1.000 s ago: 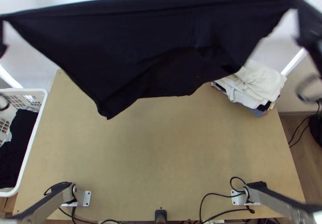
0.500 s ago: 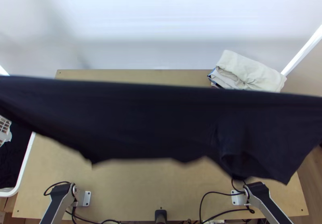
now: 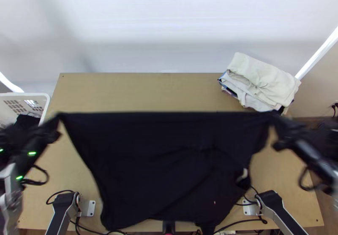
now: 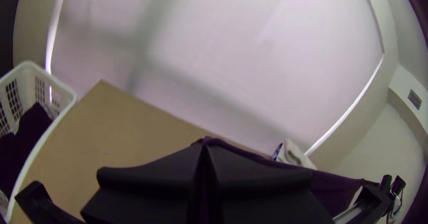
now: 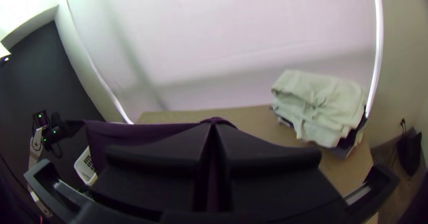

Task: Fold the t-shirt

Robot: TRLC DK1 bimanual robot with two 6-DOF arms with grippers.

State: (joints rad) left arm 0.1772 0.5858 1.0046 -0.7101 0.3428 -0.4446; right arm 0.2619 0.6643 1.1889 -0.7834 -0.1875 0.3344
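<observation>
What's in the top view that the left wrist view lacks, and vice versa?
Top view: both arm bases at the near table edge.
Left wrist view: a wall vent.
Both: dark t-shirt stretched between the left end effector and right end effector, wooden table, white basket, folded stack.

Left gripper (image 3: pixel 56 120), right gripper (image 3: pixel 275 119) blurred in top view, basket (image 3: pixel 29 94) cut off

One left pincer (image 3: pixel 59 117) and one right pincer (image 3: pixel 273 115), two in all, appeared alongside one shirt (image 3: pixel 160 159), one basket (image 3: pixel 26 94), one clothes stack (image 3: pixel 263 82) and one surface (image 3: pixel 139 92).
</observation>
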